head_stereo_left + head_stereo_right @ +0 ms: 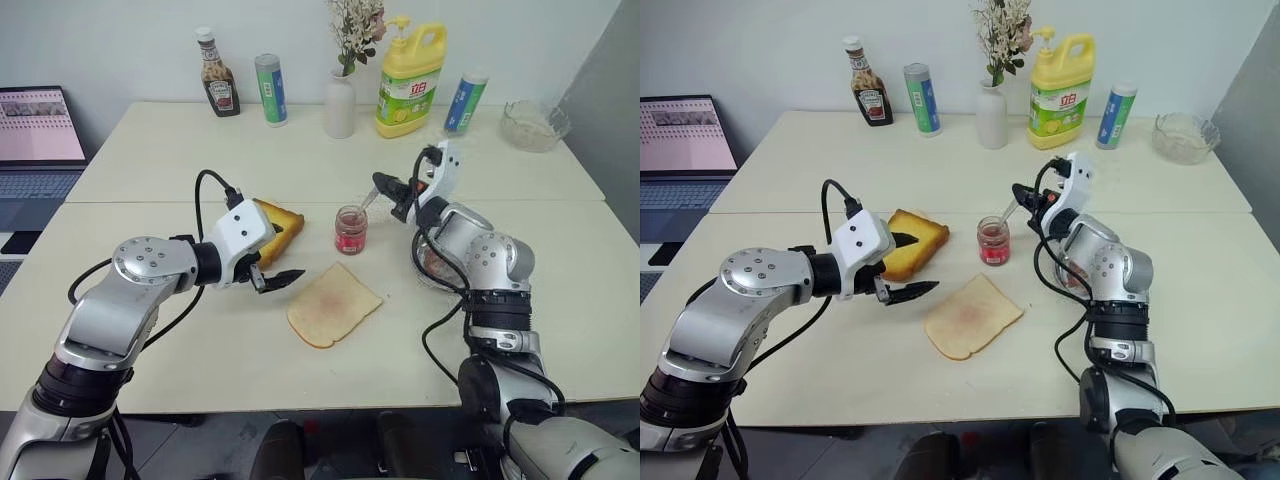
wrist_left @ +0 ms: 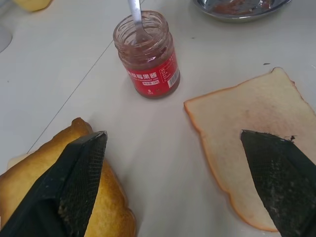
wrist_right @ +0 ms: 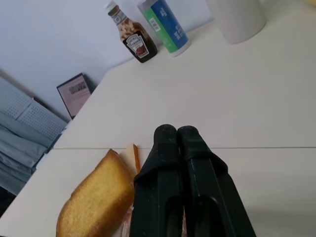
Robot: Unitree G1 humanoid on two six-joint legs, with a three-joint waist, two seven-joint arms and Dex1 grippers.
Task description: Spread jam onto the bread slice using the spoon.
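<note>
The jam jar [image 1: 351, 230], small clear glass with reddish jam, stands mid-table. The silver spoon [image 1: 369, 200] slants down into its mouth, and its bowl rests inside the jar [image 2: 136, 17]. My right gripper [image 1: 383, 184] is shut on the spoon's handle, just right of and above the jar. The bread slice [image 1: 335, 305], thin and pale with a faint pink smear, lies flat in front of the jar. My left gripper [image 1: 283, 260] hovers open left of the slice, one finger [image 2: 79, 182] over the toast and the other over the slice's edge.
A thick golden toast slab [image 1: 284, 226] lies left of the jar. A steel dish [image 2: 242, 7] sits behind my right arm. Along the back stand a ketchup bottle [image 1: 217, 88], two cans, a vase [image 1: 340, 102], a yellow detergent bottle [image 1: 410, 80] and a glass bowl [image 1: 535, 125]. A laptop [image 1: 40, 140] sits far left.
</note>
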